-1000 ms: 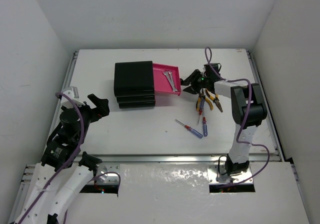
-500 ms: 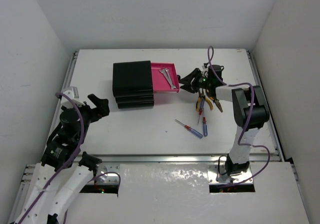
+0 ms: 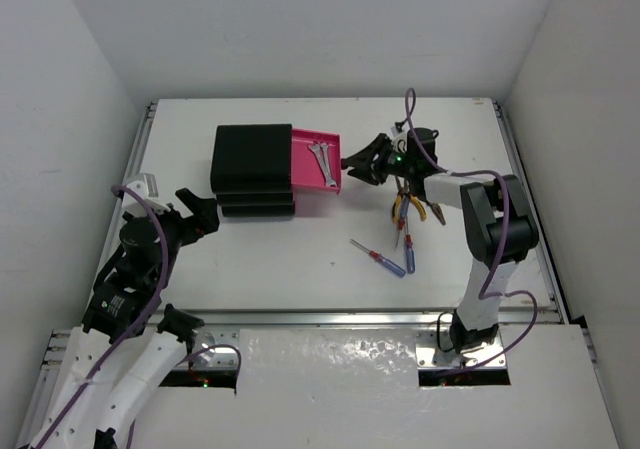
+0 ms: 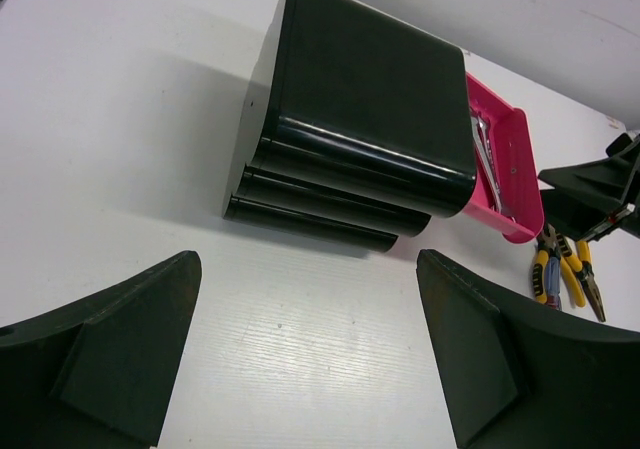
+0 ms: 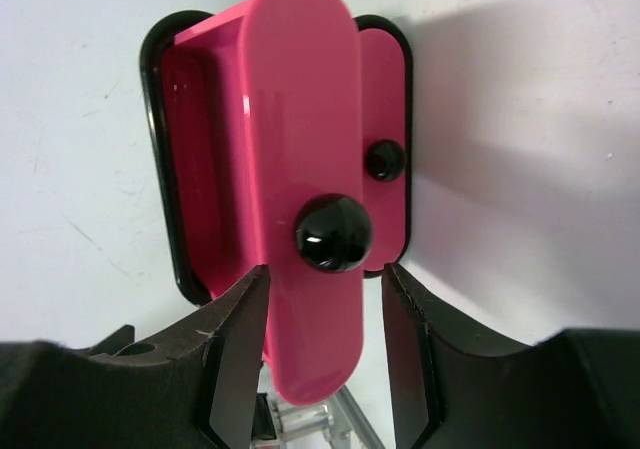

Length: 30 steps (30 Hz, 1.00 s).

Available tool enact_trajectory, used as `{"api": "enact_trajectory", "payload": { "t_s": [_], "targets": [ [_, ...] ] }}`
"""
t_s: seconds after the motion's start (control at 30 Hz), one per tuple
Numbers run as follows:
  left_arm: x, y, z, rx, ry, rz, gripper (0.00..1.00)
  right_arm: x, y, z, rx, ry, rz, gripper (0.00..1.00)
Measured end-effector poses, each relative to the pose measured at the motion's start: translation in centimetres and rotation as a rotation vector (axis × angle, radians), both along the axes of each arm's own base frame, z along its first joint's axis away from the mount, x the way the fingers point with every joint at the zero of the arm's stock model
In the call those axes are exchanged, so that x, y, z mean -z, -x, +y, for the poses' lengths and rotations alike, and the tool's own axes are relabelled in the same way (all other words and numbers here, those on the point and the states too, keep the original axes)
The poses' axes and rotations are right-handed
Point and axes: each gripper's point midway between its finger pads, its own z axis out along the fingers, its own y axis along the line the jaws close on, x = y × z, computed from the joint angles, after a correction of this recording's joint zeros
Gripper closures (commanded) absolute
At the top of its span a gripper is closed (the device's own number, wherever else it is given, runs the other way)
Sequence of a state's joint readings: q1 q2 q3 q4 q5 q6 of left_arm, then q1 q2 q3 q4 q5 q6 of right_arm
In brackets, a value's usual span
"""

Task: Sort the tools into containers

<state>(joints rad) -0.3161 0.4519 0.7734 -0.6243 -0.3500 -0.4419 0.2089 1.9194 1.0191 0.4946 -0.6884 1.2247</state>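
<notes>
The black chest (image 3: 252,167) stands at the back left of the table. Its top drawer (image 3: 318,165) is pulled out to the right, pink inside, with two silver wrenches (image 3: 322,161) in it. My right gripper (image 3: 352,165) is open at the drawer's front. In the right wrist view its fingertips (image 5: 245,287) stand either side of the round black knob (image 5: 333,232), with a gap on each side. Two yellow-handled pliers (image 3: 411,205) and the screwdrivers (image 3: 404,244) lie right of the chest. My left gripper (image 3: 200,212) is open and empty, left of and nearer than the chest (image 4: 360,149).
The lower drawers (image 4: 320,219) are shut; a second smaller knob (image 5: 385,159) shows below the open drawer. Another screwdriver (image 3: 378,257) lies at the table's middle. White walls enclose the table on three sides. The left wrist view also shows the pliers (image 4: 565,274).
My right gripper has moved left against the drawer front. The whole chest has slid left with it, and the drawer sticks out slightly less. The left arm has not moved.
</notes>
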Motion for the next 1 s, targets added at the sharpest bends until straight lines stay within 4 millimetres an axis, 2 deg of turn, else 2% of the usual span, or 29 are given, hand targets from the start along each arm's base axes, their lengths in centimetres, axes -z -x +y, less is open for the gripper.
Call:
{"api": "enact_trajectory", "payload": {
  "t_s": [0.17,0.3,0.53,0.67,1.0],
  "targets": [
    [0.0,0.0,0.0,0.000,0.000,-0.001,0.12,-0.9,0.4,-0.3,0.025,0.004,-0.016,0.46],
    [-0.1,0.0,0.0,0.000,0.001,-0.003,0.12,-1.1,-0.2,-0.5,0.033,-0.010,-0.043,0.48],
    [0.0,0.0,0.0,0.000,0.001,-0.002,0.13,0.5,-0.7,-0.4,0.018,-0.034,-0.042,0.51],
    [0.0,0.0,0.0,0.000,0.001,-0.002,0.13,0.6,-0.9,-0.4,0.007,-0.046,-0.053,0.51],
    [0.0,0.0,0.0,0.000,0.001,-0.002,0.12,1.0,-1.8,-0.2,0.000,-0.076,-0.064,0.70]
  ]
}}
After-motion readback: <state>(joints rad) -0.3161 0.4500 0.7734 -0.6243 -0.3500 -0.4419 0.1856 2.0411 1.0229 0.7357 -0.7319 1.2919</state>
